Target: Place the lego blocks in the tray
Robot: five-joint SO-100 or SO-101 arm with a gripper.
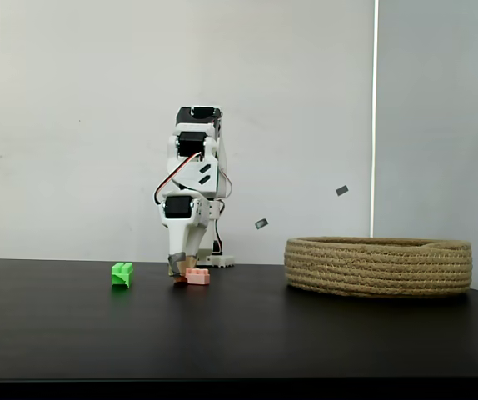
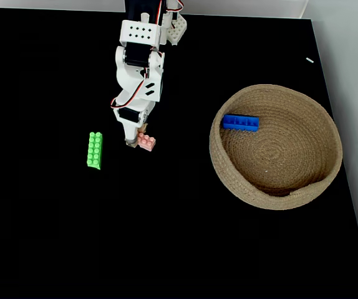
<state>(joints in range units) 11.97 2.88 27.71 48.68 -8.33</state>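
Note:
The salmon-pink lego block (image 2: 147,142) lies on the black table, also seen in the side fixed view (image 1: 199,277). My gripper (image 2: 135,141) points down at its left end, fingertips at table level (image 1: 181,273) and touching or nearly touching it. The arm's body hides how the jaws stand. To the left of the gripper, a bright green block (image 2: 95,150) lies apart from it (image 1: 122,274). A flat blue block (image 2: 240,123) rests inside the tray (image 2: 272,202), a round woven rope basket on the right (image 1: 378,267).
The arm's base (image 2: 173,25) stands at the table's far edge. The table's right edge (image 2: 347,187) runs just past the basket. Open black tabletop (image 2: 166,237) stretches in front of the arm and basket.

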